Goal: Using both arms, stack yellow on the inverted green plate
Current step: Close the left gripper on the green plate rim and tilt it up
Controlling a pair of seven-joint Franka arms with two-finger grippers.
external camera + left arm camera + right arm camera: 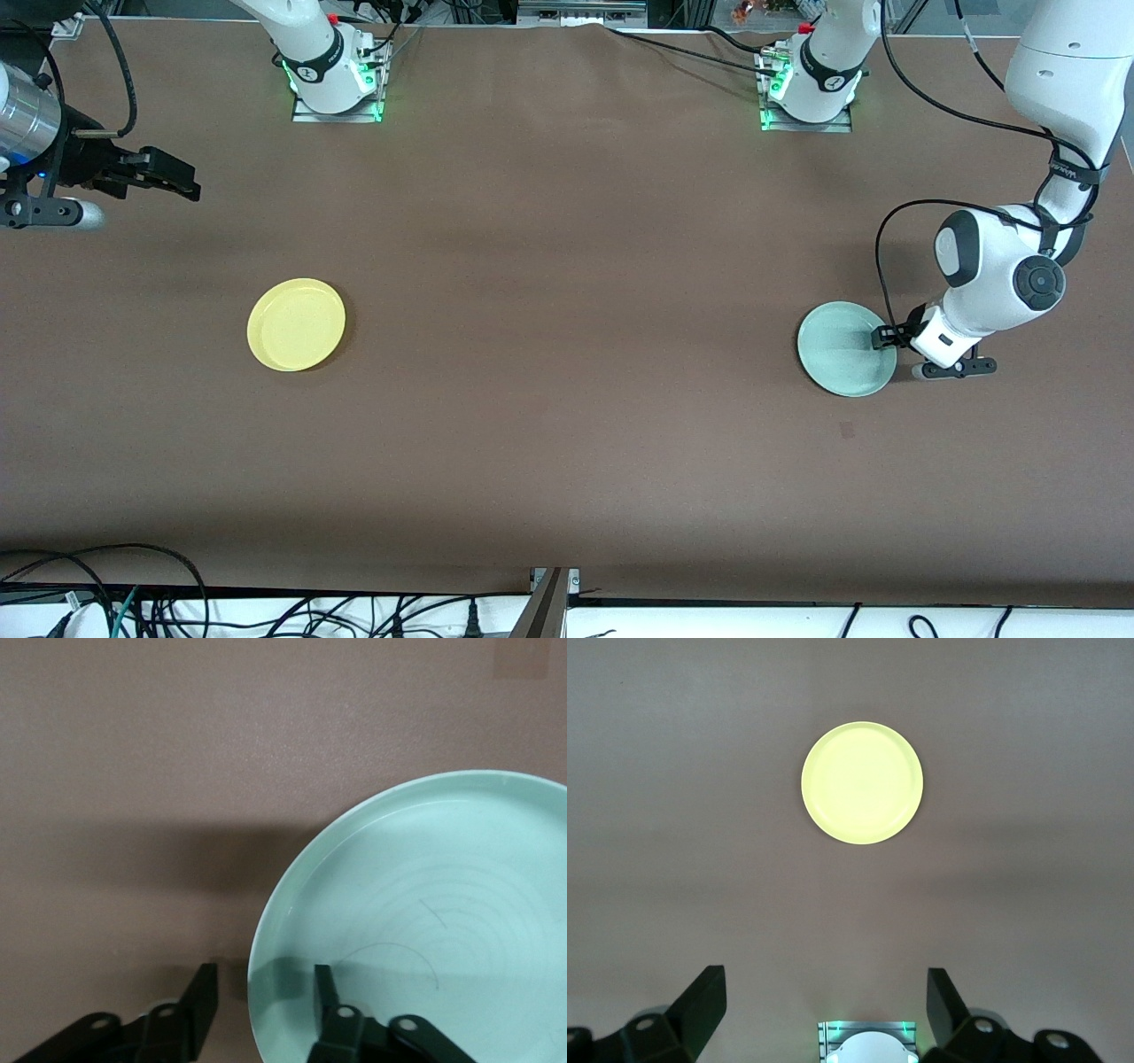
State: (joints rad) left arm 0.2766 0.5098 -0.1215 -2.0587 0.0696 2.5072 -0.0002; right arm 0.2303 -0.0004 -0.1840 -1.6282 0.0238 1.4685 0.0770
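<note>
The yellow plate (296, 324) is small, round and pale yellow with a shallow raised rim; it lies flat, rim up, on the tabletop (567, 354) toward the right arm's end. The green plate (846, 348), mint-green and alike in shape, lies rim up toward the left arm's end, well apart from it.

Two plates on the counter (567, 266), well apart. Yellow plate (296, 324) lies toward the right arm's end, rim up; green plate (847, 347) toward the left arm's end, rim up, about as near the front camera as the first. Left tool (259, 997) is down at the green plate's edge, one finger (324, 992) inside the rim, the other (202, 994) outside on the counter. Right tool (173, 177) hangs over the counter at its own end, fingers spread, waiting.
</note>
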